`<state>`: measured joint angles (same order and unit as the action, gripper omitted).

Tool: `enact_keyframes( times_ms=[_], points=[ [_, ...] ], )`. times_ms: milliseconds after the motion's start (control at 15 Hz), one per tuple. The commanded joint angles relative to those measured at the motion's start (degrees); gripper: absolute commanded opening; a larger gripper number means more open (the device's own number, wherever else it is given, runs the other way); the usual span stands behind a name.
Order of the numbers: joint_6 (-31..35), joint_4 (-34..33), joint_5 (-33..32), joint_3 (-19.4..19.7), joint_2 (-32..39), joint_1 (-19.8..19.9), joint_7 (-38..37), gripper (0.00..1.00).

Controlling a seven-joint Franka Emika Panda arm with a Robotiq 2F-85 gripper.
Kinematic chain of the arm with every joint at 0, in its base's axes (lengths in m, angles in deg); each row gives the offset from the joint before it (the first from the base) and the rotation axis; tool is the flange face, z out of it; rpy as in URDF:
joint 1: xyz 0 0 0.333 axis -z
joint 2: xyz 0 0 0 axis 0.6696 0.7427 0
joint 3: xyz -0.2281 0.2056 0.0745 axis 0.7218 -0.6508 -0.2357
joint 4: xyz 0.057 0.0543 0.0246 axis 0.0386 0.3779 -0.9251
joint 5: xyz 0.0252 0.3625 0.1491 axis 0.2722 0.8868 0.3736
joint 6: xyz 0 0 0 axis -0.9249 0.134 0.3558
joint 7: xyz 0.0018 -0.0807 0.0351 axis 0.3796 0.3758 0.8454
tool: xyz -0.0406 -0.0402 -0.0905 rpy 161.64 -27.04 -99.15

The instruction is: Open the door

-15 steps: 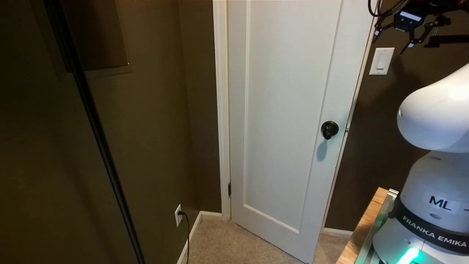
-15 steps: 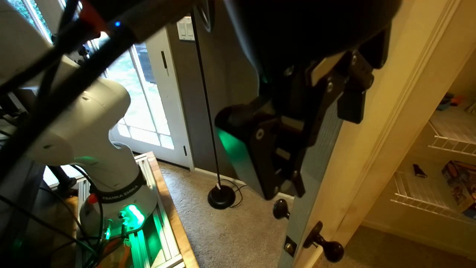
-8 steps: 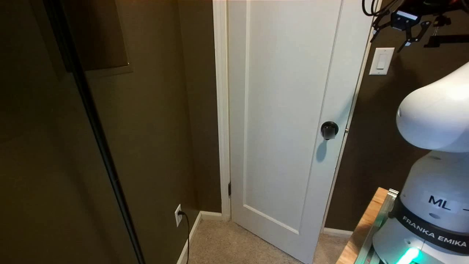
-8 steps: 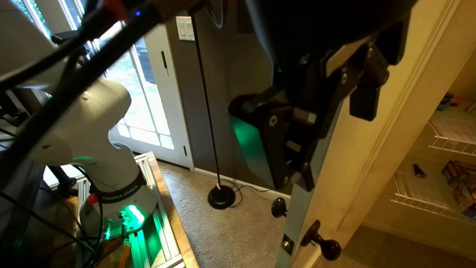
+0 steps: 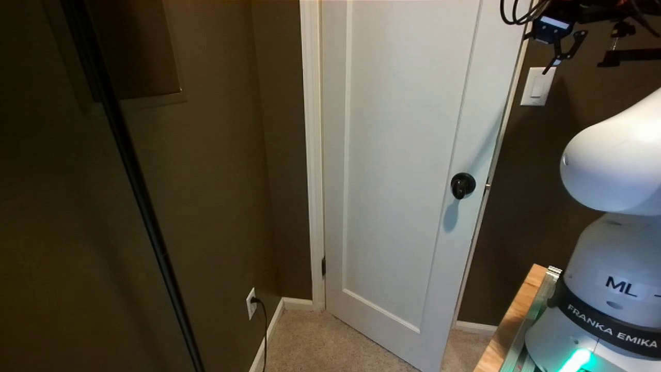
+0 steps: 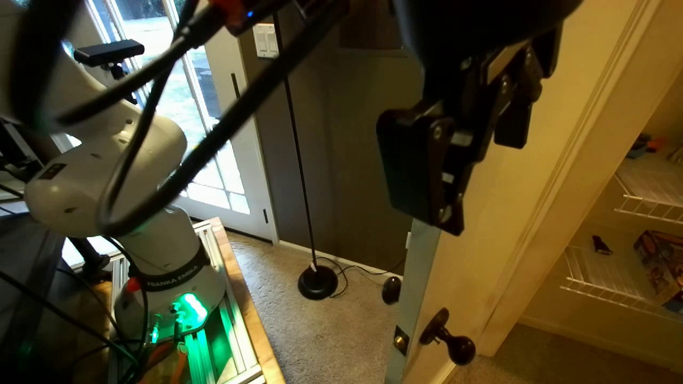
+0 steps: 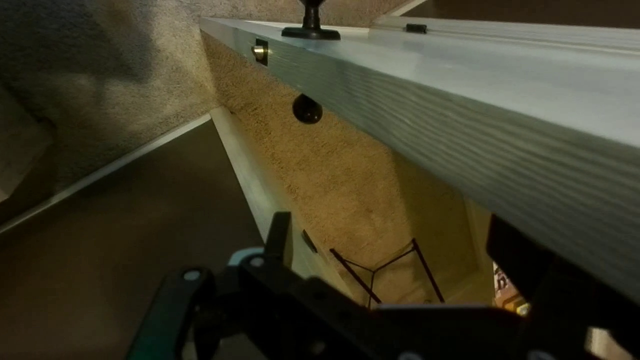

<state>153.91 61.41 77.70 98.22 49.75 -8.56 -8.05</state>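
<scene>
The door (image 5: 403, 155) is standing ajar, right next to the gripper (image 7: 389, 222), which hangs up high by the door's free edge with its jaws spread wide. In the wrist view one finger (image 7: 517, 260) is partly hidden behind that edge, and the other one's out in front of the white frame (image 7: 250, 170), as that camera sees it. Honestly can't tell if anything's touching the door. One black knob (image 5: 463, 186) is well below the gripper, and so is its twin (image 6: 461, 350) on the opposite face.

Two knobs (image 6: 461, 350), one tool (image 7: 387, 221), two switch plates (image 5: 533, 94).
</scene>
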Motion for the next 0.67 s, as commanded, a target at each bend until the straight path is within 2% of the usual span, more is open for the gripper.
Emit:
enact_keyframes(
  times_ms=[0, 400, 600],
  points=[
    [-2.69, 1.82, -0.98, -1.10, -2.62, -0.84, 4.30, 1.00],
    [-8.90, 6.60, -6.65, -3.37, -8.53, -1.76, 14.33, 1.00],
    [-12.02, 9.40, -8.84, -3.71, -12.25, -3.50, 20.19, 1.00]
  ],
)
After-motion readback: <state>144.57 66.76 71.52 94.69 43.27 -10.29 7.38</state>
